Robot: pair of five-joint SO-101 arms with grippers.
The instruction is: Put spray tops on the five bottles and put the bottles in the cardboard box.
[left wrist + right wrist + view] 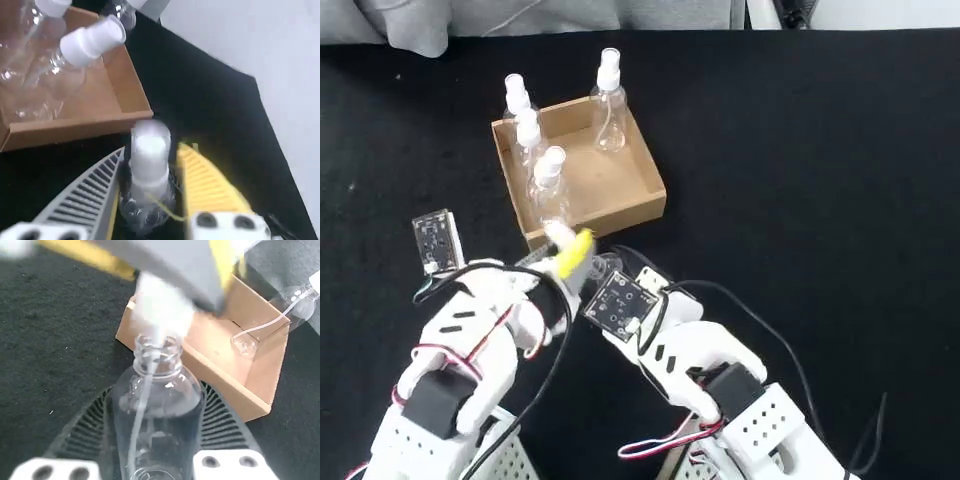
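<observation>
Table (820,150): the black table is lying under both grippers. It is spreading wide and bare on the right gripper's outer side and far past the box.
Cardboard box (605,217): it is sitting just ahead of both grippers with its open top facing up. Its near wall (75,127) is standing just beyond the left gripper's fingertips, not touching them. There is bare floor showing in the middle of the box.
Right gripper (155,407): it is squeezing the clear bottle, with one dark ribbed finger pressing on each side.
Left gripper (150,150): it is open around the spray top, with a gap between the top and each finger. It is hanging right above the right gripper.
Four bottles (550,180): they are standing in the box ahead of the grippers, each wearing a white top. Three are lining up along one side wall and one is standing in a far corner.
Clear bottle (156,415): it is standing upright in the right gripper, just in front of the box.
Spray top (149,142): it is sitting right over the clear bottle's open neck. Its thin tube is hanging down inside the bottle.
</observation>
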